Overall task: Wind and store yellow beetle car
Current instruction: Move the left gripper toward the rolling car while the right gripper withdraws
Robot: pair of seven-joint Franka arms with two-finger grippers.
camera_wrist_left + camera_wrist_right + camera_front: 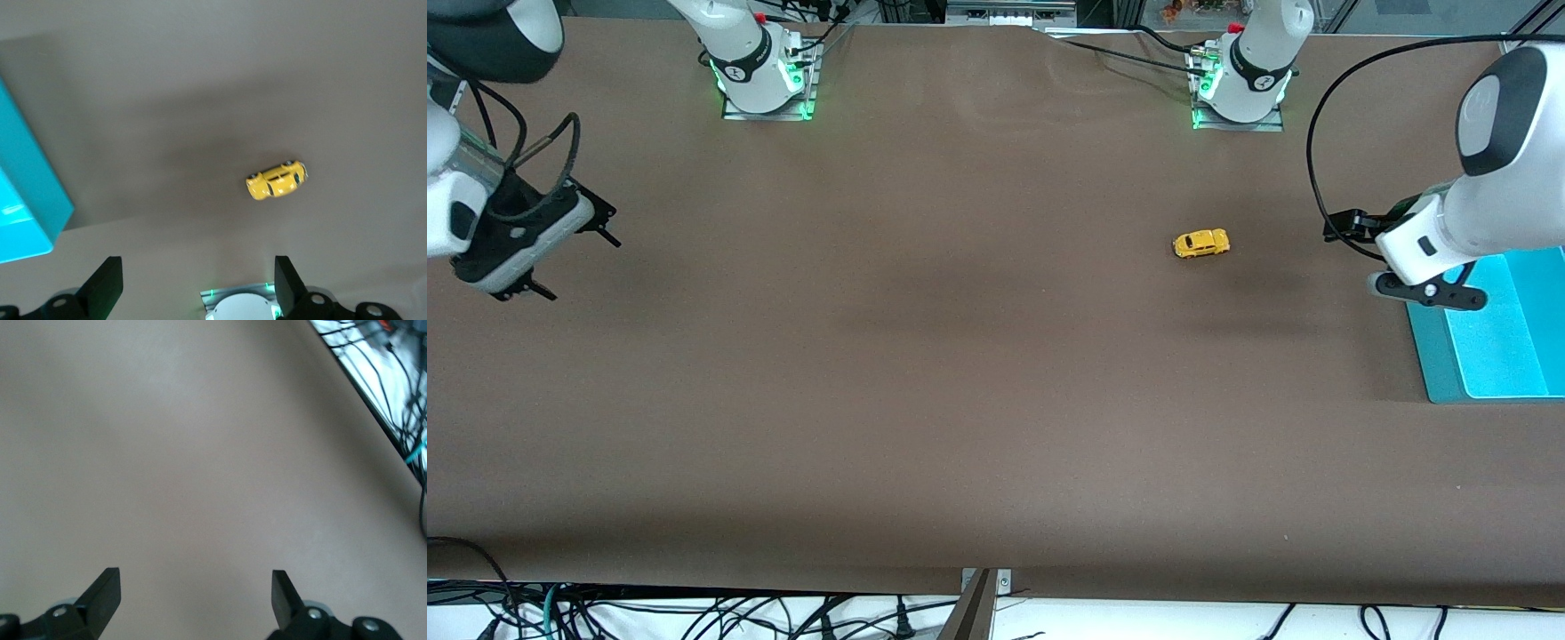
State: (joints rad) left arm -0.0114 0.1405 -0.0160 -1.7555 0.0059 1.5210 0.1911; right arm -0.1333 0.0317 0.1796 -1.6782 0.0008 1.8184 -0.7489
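I see the yellow beetle car (1201, 243) right of frame center on the brown table (925, 373), untouched. My left gripper (193, 287) hangs released at right edge, over the teal box (1489, 329) rim. My right gripper (193, 600) waits released at upper left, holding nothing.

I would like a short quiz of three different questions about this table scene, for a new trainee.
1. True or false: the yellow beetle car is held by the left gripper.
2. Which is open? A) left gripper only B) right gripper only C) both
3. Fill in: the turquoise box lies toward the ___ arm's end of the table.

Key: 1 false, the car stands alone on the table. 2 C. 3 left.
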